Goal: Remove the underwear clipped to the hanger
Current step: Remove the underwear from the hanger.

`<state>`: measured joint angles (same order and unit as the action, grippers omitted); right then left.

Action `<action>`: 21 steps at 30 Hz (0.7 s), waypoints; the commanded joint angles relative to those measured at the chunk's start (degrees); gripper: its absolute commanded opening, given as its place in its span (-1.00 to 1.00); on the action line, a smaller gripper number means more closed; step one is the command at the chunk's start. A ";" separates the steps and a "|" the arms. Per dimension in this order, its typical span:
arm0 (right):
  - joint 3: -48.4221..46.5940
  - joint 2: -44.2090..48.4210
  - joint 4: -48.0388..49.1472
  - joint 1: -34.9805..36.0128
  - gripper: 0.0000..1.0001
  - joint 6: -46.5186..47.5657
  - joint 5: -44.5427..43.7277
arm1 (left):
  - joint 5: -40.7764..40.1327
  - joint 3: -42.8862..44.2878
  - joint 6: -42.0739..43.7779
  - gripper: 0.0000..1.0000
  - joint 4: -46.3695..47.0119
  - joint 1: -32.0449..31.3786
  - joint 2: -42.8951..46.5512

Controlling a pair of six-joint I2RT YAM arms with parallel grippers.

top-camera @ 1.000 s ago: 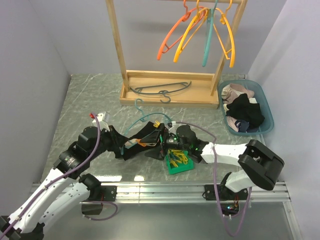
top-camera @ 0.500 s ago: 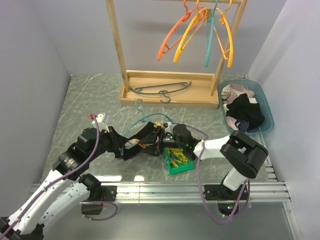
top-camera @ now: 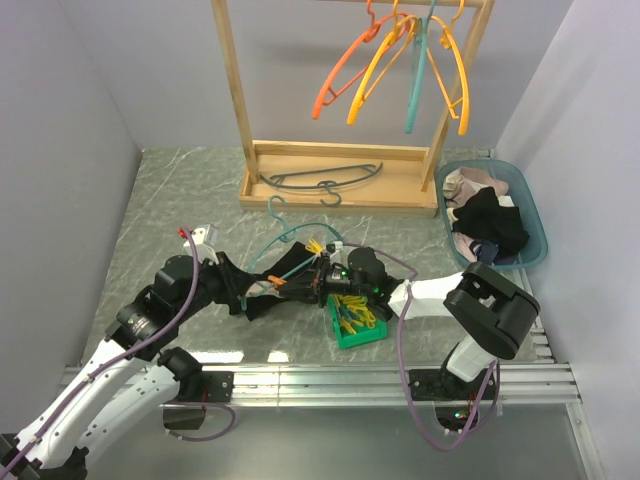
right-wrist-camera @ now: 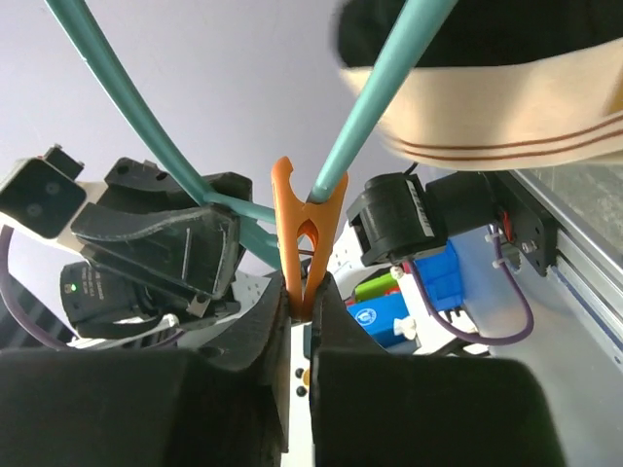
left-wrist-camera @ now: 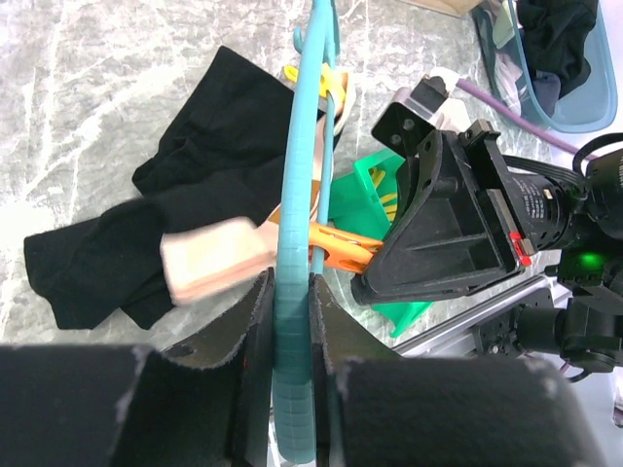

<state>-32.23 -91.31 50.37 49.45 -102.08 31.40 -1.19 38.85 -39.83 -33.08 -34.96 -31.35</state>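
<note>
A teal hanger (top-camera: 293,236) lies tilted low over the table with black underwear (top-camera: 291,270) clipped to it. My left gripper (left-wrist-camera: 292,292) is shut on the hanger's teal bar (left-wrist-camera: 294,209), seen at the left end in the top view (top-camera: 252,290). The underwear (left-wrist-camera: 195,185) has a beige waistband (left-wrist-camera: 214,263). An orange peg (right-wrist-camera: 298,238) is squeezed open at the hanger bar, and my right gripper (right-wrist-camera: 304,292) is shut on the peg's tail end. A yellow peg (left-wrist-camera: 331,86) sits further up the hanger near its far end.
A green box (top-camera: 355,322) of yellow pegs stands just beneath my right gripper (top-camera: 322,275). A blue basket (top-camera: 535,215) with clothes is at the right. The wooden rack (top-camera: 330,175) with coloured hangers stands behind, a grey hanger (top-camera: 320,180) on its base.
My right gripper has gone from open to shut on the orange peg, and its arm has swung in closer. The left arm holds the hanger as before.
</note>
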 commanded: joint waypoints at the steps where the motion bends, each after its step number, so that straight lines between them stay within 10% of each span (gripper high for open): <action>1: -0.12 1.22 3.86 -0.58 -1.00 0.22 0.07 | 1.37 0.17 -0.42 -0.99 3.29 -0.37 0.24; 15: 1.55 15.80 -2.90 -4.88 -1.00 11.37 3.93 | -1.62 0.79 -0.86 -0.99 2.06 -0.37 -1.34; 21: 4.81 26.70 -22.48 -9.36 -1.00 23.75 9.11 | -4.17 1.40 -0.60 -0.99 1.53 -0.46 -1.52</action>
<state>-28.80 -68.18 37.87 41.85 -87.39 36.56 -3.09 38.94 -41.01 -32.27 -35.31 -32.88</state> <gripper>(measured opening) 0.162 0.199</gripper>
